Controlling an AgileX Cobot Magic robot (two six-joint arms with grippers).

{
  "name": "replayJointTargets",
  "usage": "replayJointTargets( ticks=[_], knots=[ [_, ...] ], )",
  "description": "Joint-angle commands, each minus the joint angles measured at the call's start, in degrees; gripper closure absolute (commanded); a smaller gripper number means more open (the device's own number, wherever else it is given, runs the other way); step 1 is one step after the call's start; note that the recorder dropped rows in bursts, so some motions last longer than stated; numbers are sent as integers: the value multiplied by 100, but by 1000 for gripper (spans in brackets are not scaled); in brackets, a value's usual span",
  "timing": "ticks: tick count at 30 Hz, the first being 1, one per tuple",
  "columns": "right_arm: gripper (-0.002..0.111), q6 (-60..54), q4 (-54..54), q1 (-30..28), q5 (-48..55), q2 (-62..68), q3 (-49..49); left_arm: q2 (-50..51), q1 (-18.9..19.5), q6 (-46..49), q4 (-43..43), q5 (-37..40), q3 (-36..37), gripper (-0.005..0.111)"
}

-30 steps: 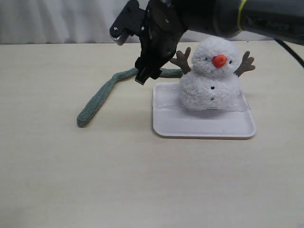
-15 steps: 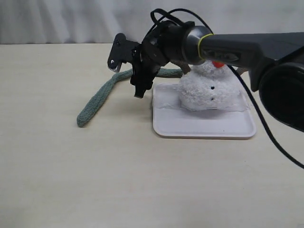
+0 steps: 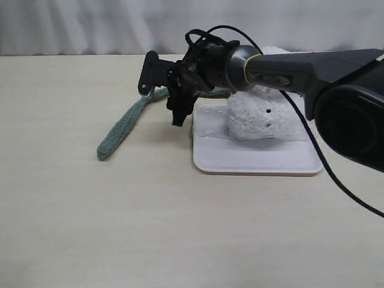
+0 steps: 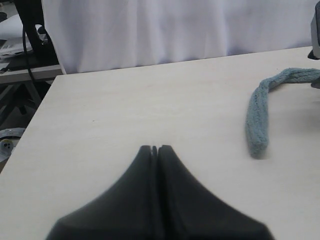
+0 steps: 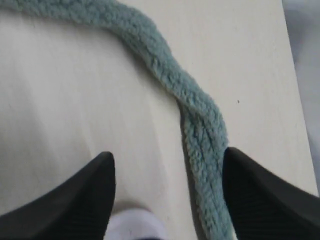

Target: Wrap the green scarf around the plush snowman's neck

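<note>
The green scarf (image 3: 123, 124) lies on the table left of the tray, one end near the front, the other running behind the arm toward the plush snowman (image 3: 261, 117). The snowman sits on the white tray (image 3: 258, 159); its head and neck are hidden by the right arm. My right gripper (image 3: 162, 99) is open and low over the scarf (image 5: 197, 112), which passes between its fingers close to one fingertip (image 5: 260, 190). My left gripper (image 4: 154, 148) is shut on nothing, away from the scarf (image 4: 260, 117).
A white curtain (image 3: 90, 24) hangs behind the table's far edge. The right arm (image 3: 300, 66) crosses above the snowman. A table edge and clutter (image 4: 20, 55) show in the left wrist view.
The right gripper has dropped lower toward the scarf and swung left, and the arm now covers the snowman's head. The scarf has not moved.
</note>
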Motion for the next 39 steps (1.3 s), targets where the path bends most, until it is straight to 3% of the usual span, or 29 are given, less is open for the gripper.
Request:
replayJointTargets(
  ticks=[1, 5, 9, 14, 25, 28, 31, 34, 37, 39],
  knots=[
    [59, 126, 23, -29, 666, -605, 316, -14, -52, -51, 10, -66, 11, 107],
    [60, 199, 183, -152, 287, -1378, 1194, -14, -52, -51, 10, -66, 11, 107],
    [60, 459, 288, -165, -775, -2469, 2430, -14, -52, -51, 10, -66, 11, 107],
    [60, 1717, 303, -38, -2249, -3725, 3523, -14, -52, -51, 10, -66, 11, 107],
    [60, 2641, 576, 126, -1753, -6154, 4424, -14, -52, -23, 142, -272, 11, 107],
    [60, 2663, 640, 126, -1161, -6645, 4485, -14, -52, -114, 313, -1118, 11, 107],
    [64, 2683, 1079, 126, -806, -7097, 4485, -14, -52, -904, -1126, -2542, 11, 107],
    [75, 2627, 1268, 126, -285, -7483, 4485, -14, -52, -1086, -1876, -4015, 11, 107],
    [81, 2385, 1244, 126, 231, -7830, 4485, -14, -52, -1863, -1765, -4330, -27, 107],
    [81, 2395, 1282, 126, 299, -8042, 4485, -14, -52, -2607, -882, -4354, -213, 107]
  ],
)
